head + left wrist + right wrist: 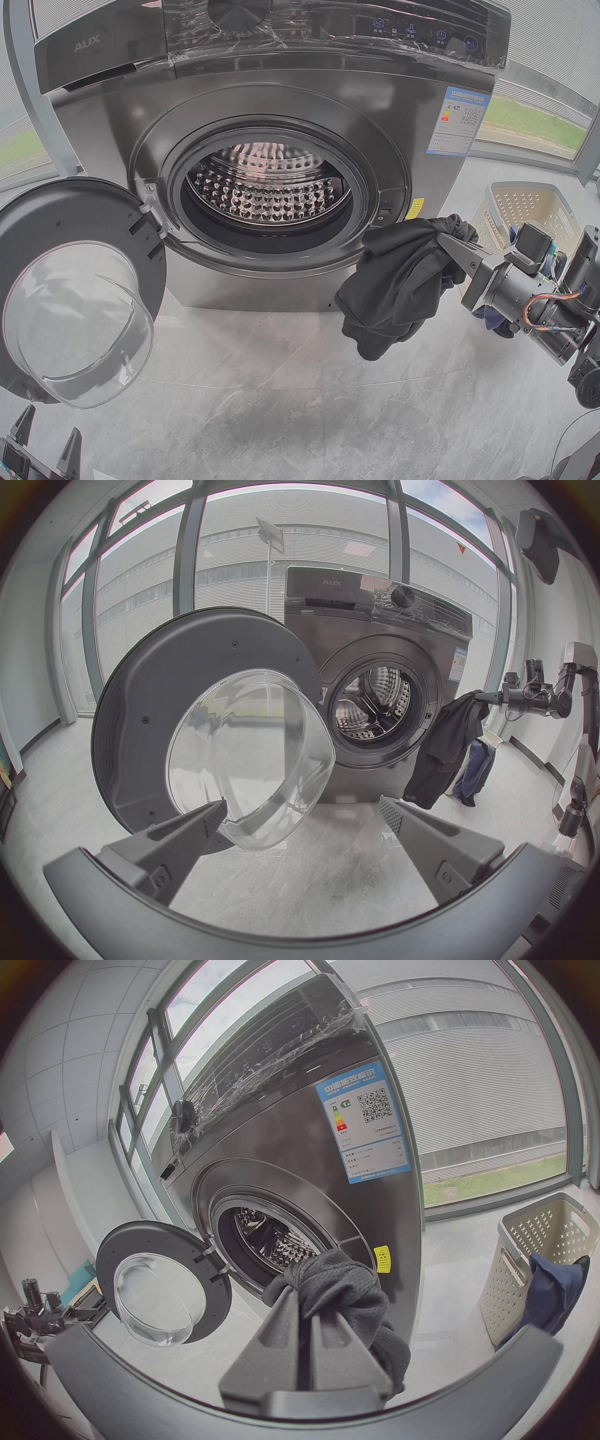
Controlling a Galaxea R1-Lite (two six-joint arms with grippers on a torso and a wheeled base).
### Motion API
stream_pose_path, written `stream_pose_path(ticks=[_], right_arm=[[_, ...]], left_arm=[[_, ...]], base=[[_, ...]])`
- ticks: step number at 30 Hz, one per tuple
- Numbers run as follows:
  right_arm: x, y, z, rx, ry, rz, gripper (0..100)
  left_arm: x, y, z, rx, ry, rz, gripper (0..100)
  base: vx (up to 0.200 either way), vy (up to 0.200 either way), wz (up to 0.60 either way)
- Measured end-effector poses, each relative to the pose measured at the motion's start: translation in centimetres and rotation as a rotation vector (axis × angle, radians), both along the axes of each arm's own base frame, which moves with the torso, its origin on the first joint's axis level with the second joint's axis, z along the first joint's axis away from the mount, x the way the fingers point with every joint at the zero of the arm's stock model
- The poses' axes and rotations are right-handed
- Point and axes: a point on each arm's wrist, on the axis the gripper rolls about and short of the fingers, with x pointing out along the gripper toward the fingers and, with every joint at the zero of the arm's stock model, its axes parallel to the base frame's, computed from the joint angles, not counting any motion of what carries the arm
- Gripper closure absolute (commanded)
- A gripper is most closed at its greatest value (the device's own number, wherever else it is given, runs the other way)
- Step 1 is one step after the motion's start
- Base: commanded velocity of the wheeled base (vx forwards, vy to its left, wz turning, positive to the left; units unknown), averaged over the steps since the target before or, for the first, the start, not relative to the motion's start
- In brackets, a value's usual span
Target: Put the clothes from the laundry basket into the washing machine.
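One washing machine [269,187] at twelve o'clock; one laundry basket [531,206] at three o'clock. Two garments: one black garment [400,281], one blue garment [553,1291]. Two grippers: left gripper [301,805], right gripper [306,1316].

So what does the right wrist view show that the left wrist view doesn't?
Right wrist view, not the left: the right gripper close up, shut on the black garment, and the yellow sticker on the washing machine. Left wrist view, not the right: the left gripper close up, open, and the garment's full hanging length. Both: that machine, its open door, the blue garment hanging from the laundry basket.
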Motion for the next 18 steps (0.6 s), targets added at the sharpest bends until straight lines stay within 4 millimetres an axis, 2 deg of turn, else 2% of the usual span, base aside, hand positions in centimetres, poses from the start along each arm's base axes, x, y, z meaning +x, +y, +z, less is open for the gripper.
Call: stream_pose_path(ticks=[3, 12, 18], right_arm=[[0.0, 0.0, 0.0, 0.0, 0.0, 0.0, 100], [-0.08, -0.05, 0.06, 0.003, -0.001, 0.0, 100], [-0.13, -0.06, 0.12, 0.004, -0.004, 0.001, 100]], left_arm=[[0.0, 0.0, 0.0, 0.0, 0.0, 0.0, 0], [0.0, 0.0, 0.0, -0.006, 0.0, 0.003, 0], [0.0, 0.01, 0.0, -0.006, 0.001, 0.003, 0]], base=[[0.0, 0.0, 0.0], [0.0, 0.2, 0.0], [0.0, 0.0, 0.0]])
